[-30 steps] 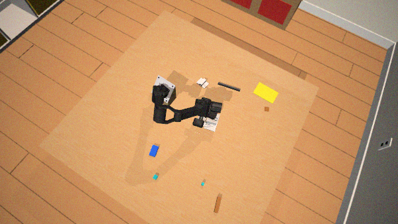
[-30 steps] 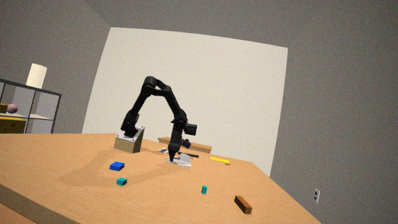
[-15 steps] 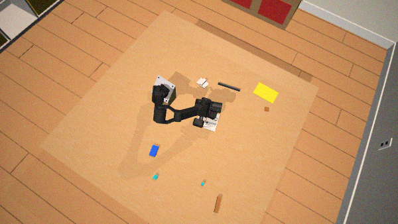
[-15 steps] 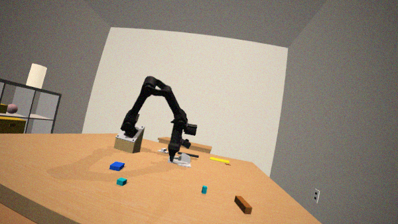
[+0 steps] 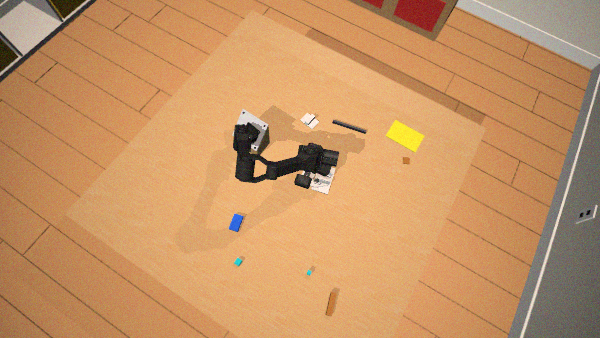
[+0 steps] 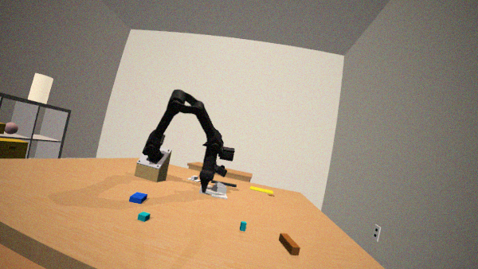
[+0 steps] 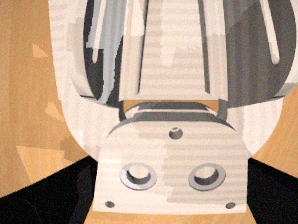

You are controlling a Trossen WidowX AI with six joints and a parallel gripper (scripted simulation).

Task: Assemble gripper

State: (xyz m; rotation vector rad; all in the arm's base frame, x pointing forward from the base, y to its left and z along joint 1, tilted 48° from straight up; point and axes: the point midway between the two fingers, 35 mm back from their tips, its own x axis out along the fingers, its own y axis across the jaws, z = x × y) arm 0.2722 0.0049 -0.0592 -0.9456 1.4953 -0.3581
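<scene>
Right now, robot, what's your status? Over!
Gripper shut on the white housing plate. Plate held over the gripper base. Level or closed: can't tell. Nothing seen blocking. Over.

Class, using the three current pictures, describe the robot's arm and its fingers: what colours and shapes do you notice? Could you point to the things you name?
The arm point(image 5: 287, 169) point(image 6: 205, 119) is matte black, built of chunky rounded joints and slimmer links, one with an open slot. A boxy black block juts from its wrist end. The fingers point(image 6: 205, 187) are black too, tapering to a narrow tip. No markings or cables can be made out.
</scene>
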